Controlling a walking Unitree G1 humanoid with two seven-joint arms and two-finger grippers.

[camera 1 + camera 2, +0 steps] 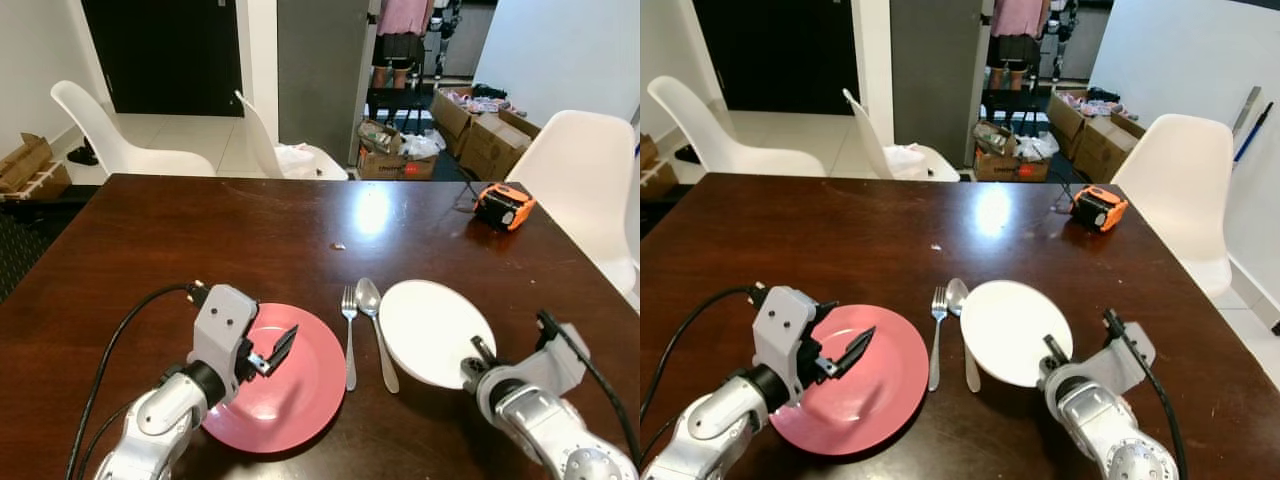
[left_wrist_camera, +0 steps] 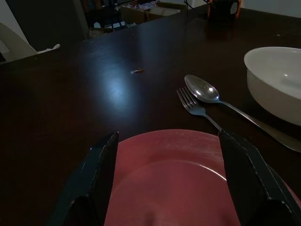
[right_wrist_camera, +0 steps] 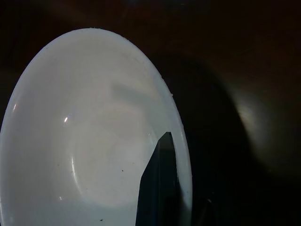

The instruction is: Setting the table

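On the dark surface (image 1: 200,240), your right end effector (image 1: 478,362) pinched the white bowl (image 1: 432,330) rim; left end effector (image 1: 272,352), spread, hovered over the pink plate (image 1: 300,385). Best lowered level, clear of the spoon (image 1: 376,325).

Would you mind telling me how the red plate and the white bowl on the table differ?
The red plate is flat and shallow; the white bowl is deeper, with raised sides. The plate lies to the left of the fork and spoon, the bowl to their right. The left gripper hovers open above the plate, while the right gripper has a finger inside the bowl's rim. Both are round and empty.
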